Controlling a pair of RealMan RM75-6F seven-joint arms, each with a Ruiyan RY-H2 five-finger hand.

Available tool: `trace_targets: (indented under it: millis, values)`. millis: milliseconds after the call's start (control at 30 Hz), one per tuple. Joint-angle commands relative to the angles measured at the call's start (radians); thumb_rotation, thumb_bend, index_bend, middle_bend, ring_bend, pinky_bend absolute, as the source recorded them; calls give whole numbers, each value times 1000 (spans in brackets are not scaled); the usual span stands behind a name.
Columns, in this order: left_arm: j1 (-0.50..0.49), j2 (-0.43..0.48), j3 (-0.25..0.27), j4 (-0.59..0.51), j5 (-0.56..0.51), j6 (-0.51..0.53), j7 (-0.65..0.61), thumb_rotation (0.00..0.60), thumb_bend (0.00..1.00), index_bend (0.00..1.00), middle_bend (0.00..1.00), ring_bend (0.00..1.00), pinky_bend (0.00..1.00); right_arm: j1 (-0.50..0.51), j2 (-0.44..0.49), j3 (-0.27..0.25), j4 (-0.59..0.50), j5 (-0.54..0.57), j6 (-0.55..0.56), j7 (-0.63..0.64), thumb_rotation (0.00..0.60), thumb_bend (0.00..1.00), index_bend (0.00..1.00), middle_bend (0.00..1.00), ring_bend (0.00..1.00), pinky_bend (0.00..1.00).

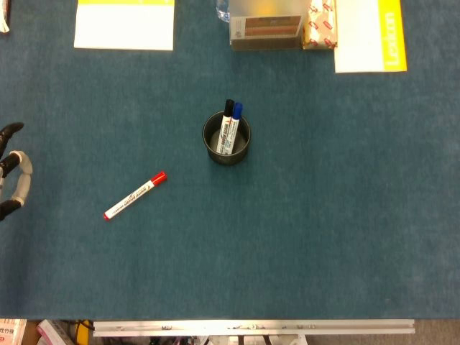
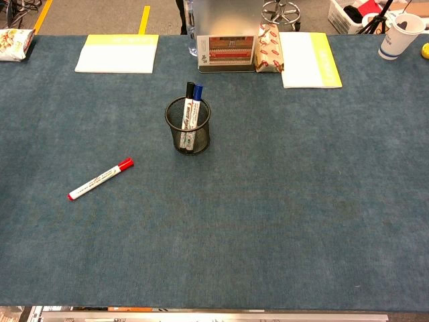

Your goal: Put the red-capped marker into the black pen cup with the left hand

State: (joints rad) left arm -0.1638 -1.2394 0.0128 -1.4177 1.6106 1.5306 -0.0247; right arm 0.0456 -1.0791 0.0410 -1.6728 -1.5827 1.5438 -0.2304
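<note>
The red-capped marker (image 1: pixel 134 195) (image 2: pixel 100 178) lies flat on the blue table cover, left of centre, its red cap pointing up and right toward the cup. The black mesh pen cup (image 1: pixel 227 138) (image 2: pixel 188 125) stands upright near the middle and holds a black-capped marker (image 1: pixel 228 109) and a blue-capped marker (image 1: pixel 237 111). Only the fingers of my left hand (image 1: pixel 12 175) show, at the left edge of the head view, well left of the marker, spread and holding nothing. My right hand appears in neither view.
Along the far edge lie a yellow-white notepad (image 1: pixel 124 24) (image 2: pixel 117 53), a card box (image 1: pixel 266 29), a red-patterned packet (image 2: pixel 269 47) and a white-yellow booklet (image 1: pixel 369 34). A paper cup (image 2: pixel 401 35) stands at the far right. The table's front edge (image 1: pixel 251 327) is a metal rail.
</note>
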Motion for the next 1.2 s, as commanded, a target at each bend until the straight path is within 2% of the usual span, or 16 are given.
trace_targets:
  millis: [33,433,533,600,700,800,867,1033,1100,1167,1200]
  values:
    - [1,-1,-1,1,-2,-2,2,600,434,598,180,61,250,1,-2,1,2,1,-1,2,600,0,473,311,244,460]
    - [1,-14,10,1,-11,-46,31,600,434,606,182,61,251,6,-5,9,12,13,-9,10,600,0,473,311,244,459]
    - [-5,-30,14,11,-22,-79,60,600,399,612,181,61,250,5,-3,9,10,14,-8,11,600,0,473,311,244,460]
    - [-15,-45,18,6,-22,-105,93,600,376,614,179,62,242,4,-3,8,5,6,-2,14,600,0,473,311,244,460]
    - [-30,-74,16,-17,-38,-148,177,600,358,618,176,54,114,0,-3,7,-1,-4,12,15,600,0,473,311,244,460]
    - [-46,-99,3,-74,-105,-219,318,600,338,626,159,17,14,-3,-2,6,-6,-18,23,15,600,0,473,311,244,460]
    - [-65,-116,-8,-108,-143,-262,398,600,328,627,147,1,0,-3,1,5,-8,-22,26,18,600,0,473,312,245,460]
    - [-106,-155,-31,-147,-193,-322,504,598,325,614,144,0,0,-4,10,9,-19,-15,27,28,600,0,473,312,245,460]
    - [-119,-170,-38,-165,-209,-334,541,547,323,604,141,0,0,-2,11,11,-19,-15,25,36,600,0,473,312,245,460]
    - [-129,-182,-42,-178,-217,-340,575,432,313,594,139,0,0,1,11,12,-17,-11,18,41,600,0,473,313,245,460]
    - [-135,-190,-44,-184,-220,-341,597,402,307,591,139,0,0,2,11,11,-15,-8,12,42,600,0,473,313,245,460]
